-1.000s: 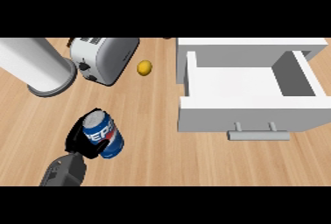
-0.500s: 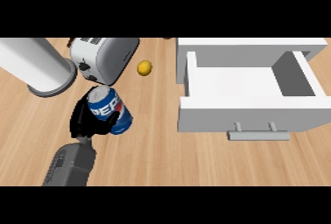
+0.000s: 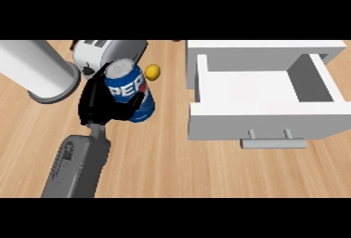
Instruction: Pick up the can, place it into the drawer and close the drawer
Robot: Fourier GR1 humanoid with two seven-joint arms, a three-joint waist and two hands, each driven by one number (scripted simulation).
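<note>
Light wooden counter (image 3: 205, 172) under soft, even light

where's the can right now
In the head view the blue can is left of centre, held in the left hand, just below the toaster and small yellow object, left of the open drawer.

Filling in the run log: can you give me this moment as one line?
phase: carrying can | left hand: shut on can | drawer: open, nothing inside | right hand: not in view
</note>
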